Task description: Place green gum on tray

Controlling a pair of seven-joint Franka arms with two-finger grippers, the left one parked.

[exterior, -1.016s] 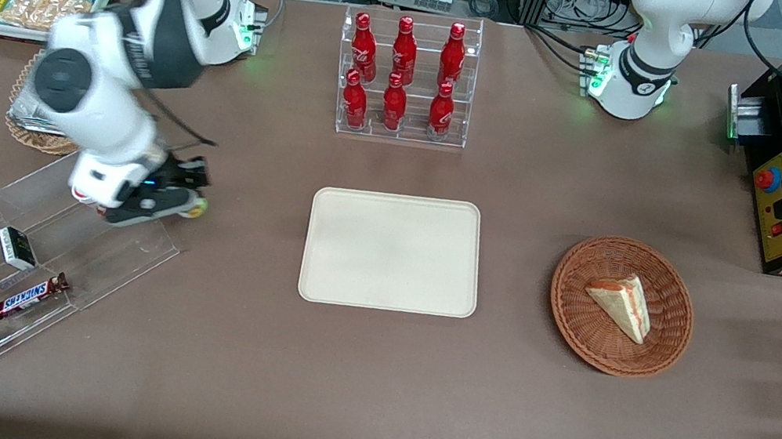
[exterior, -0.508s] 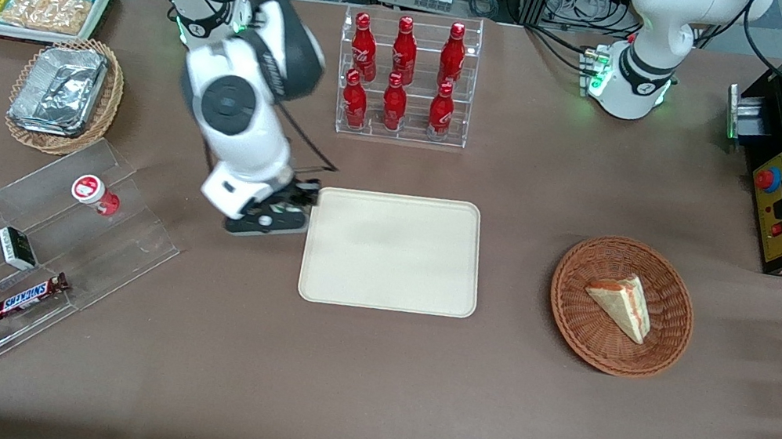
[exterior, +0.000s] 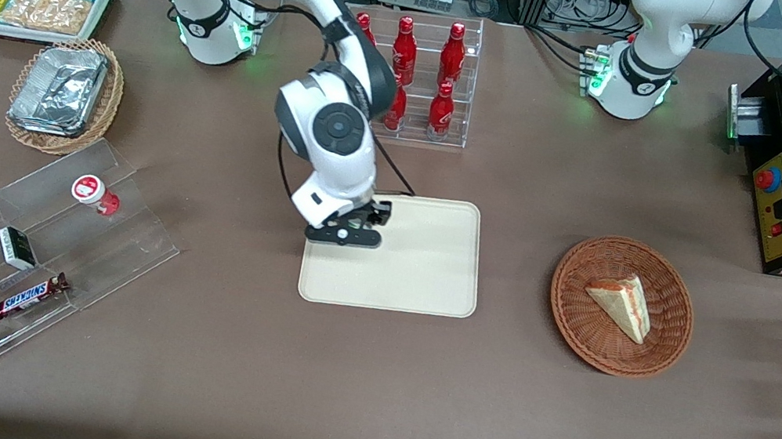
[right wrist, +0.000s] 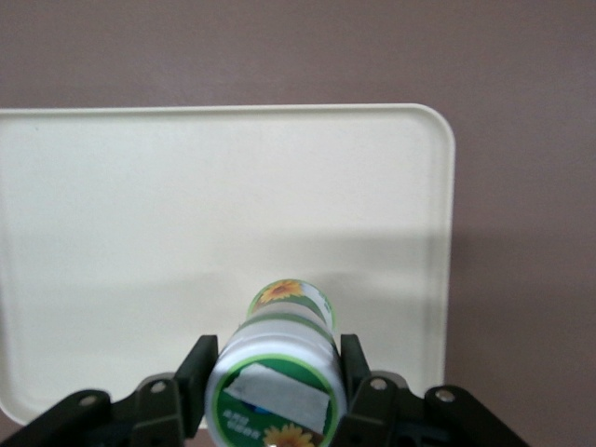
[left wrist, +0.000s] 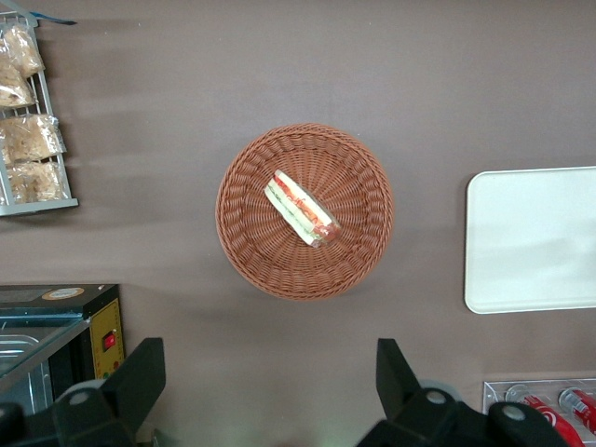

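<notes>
The green gum (right wrist: 279,372), a small white bottle with a green-and-yellow flower label, is clamped between the fingers (right wrist: 197,371) of my right gripper (right wrist: 276,374). In the front view that gripper (exterior: 345,234) hangs over the cream tray (exterior: 422,272), above the part of it nearest the working arm's end of the table, and the gum is hidden under the hand. The wrist view shows the tray (right wrist: 140,205) spread out beneath the bottle. Whether the bottle touches the tray I cannot tell.
A clear tiered shelf (exterior: 40,224) toward the working arm's end holds a red-label gum bottle (exterior: 95,194), small boxes and Snickers bars. A rack of red bottles (exterior: 422,82) stands farther from the camera than the tray. A wicker basket (exterior: 621,306) with a sandwich lies toward the parked arm's end.
My gripper has carried the green gum away from the clear shelf and across the table, and now it hangs over the tray. The red-label bottle on the shelf came into view.
</notes>
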